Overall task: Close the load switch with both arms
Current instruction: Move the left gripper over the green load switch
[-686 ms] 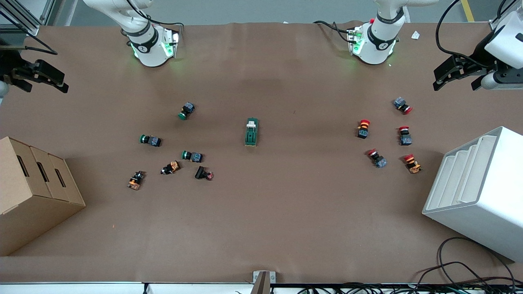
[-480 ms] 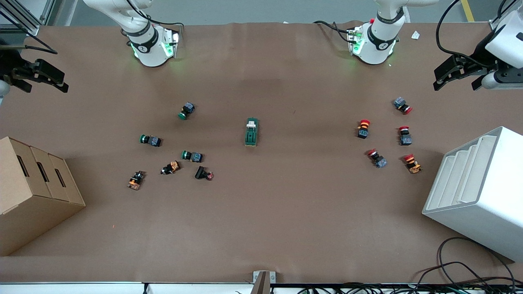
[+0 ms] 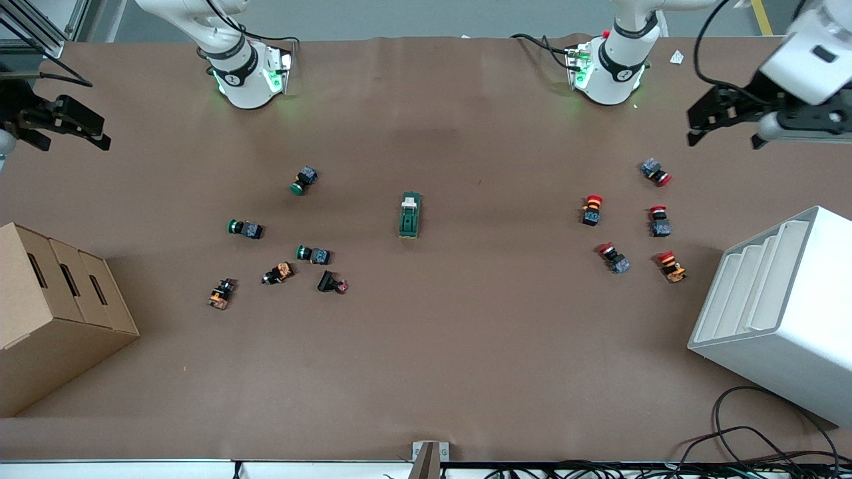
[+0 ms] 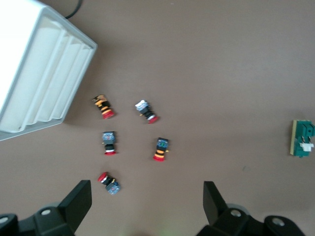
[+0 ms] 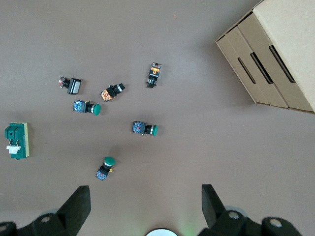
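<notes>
Front view shows the load switch point(image 3: 410, 215) lying alone at the middle of the table, its white toggle point(image 3: 410, 199) at the end toward the robots' bases. Neither arm is on it. The left gripper point(image 3: 727, 123) hangs over the bare table at the left arm's end, high up behind the cluster of red-capped push-buttons point(image 3: 592, 209), fingers spread and holding nothing. The right gripper point(image 3: 63, 128) waits over the table edge at the right arm's end, clear of the cardboard box point(image 3: 53, 313), likewise released and empty.

Judging from this, the whole reach is yet to come, and the risks lie along it. The left arm must pass over the red buttons; coming down too early could scatter them. The right arm faces the same with the green-capped push-buttons point(image 3: 305, 180) between it and the switch. The switch looks light and sits loose, so a push on the toggle from one gripper alone would likely slide or tip the body rather than throw it; the other gripper needs to brace it first. Both grippers meeting on so small a part could also collide
</notes>
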